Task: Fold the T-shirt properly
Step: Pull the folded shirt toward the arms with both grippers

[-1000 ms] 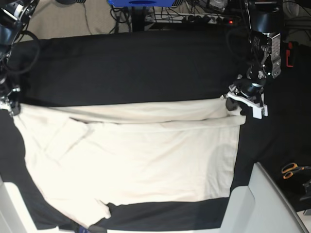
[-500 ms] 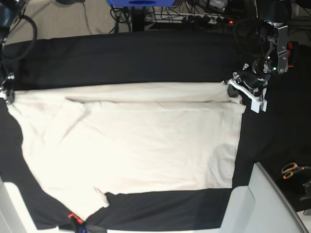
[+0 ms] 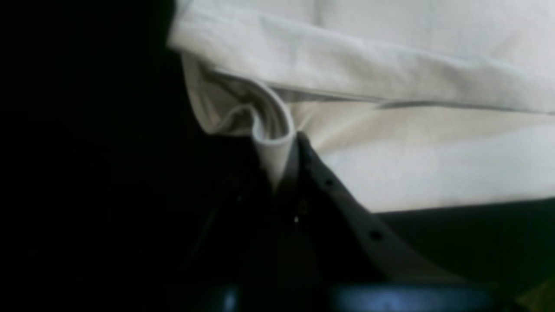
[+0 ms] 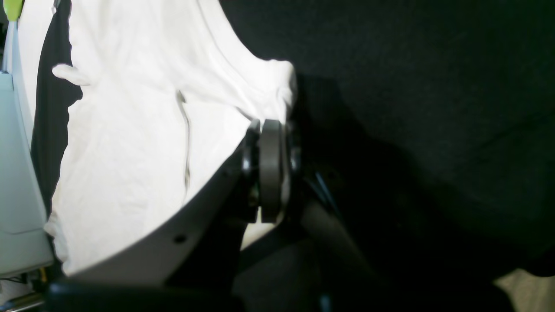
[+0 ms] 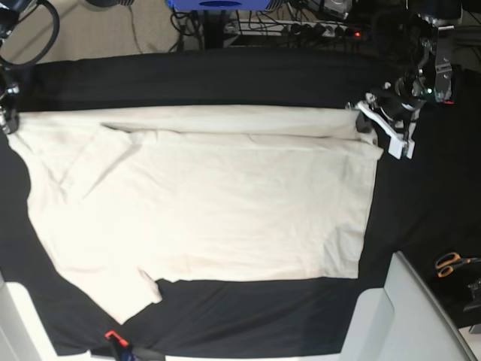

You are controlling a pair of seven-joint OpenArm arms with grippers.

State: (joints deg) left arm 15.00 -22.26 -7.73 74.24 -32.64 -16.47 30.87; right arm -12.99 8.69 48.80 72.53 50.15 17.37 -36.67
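1. Black table cloth (image 5: 225, 79): we list it as the largest item, covering the work surface from the far edge to the near one, with bare dark cloth showing on every side of the shirt.

2. T-shirt (image 5: 203, 203): cream, plain, wrinkled, spread nearly flat across the middle of the black table cloth. We note its far edge doubled into a long fold running left to right. 1 sleeve lies folded inward at the far left; another sleeve points out at the near left. The right edge runs roughly straight from far to near.

3. Pale panel (image 5: 421, 316): near right corner, a light grey slab over the table's edge.

4. Left gripper (image 5: 376, 120): at the shirt's far right corner. In the left wrist view (image 3: 282, 160) we see its jaws pressed together with a bunched pinch of cream cloth between them.

5. Right gripper (image 5: 9, 120): at the far left corner of the shirt, mostly cut off by the base view's edge. In the right wrist view (image 4: 266, 130) we see it closed tight against the shirt's corner, cloth bunched at its tips.

6. Scissors (image 5: 451, 263): orange handles, on dark cloth at the right, well apart from the shirt.

7. Small red tag (image 5: 113, 336): near left, just beside the shirt's lower sleeve; we cannot tell what it is.
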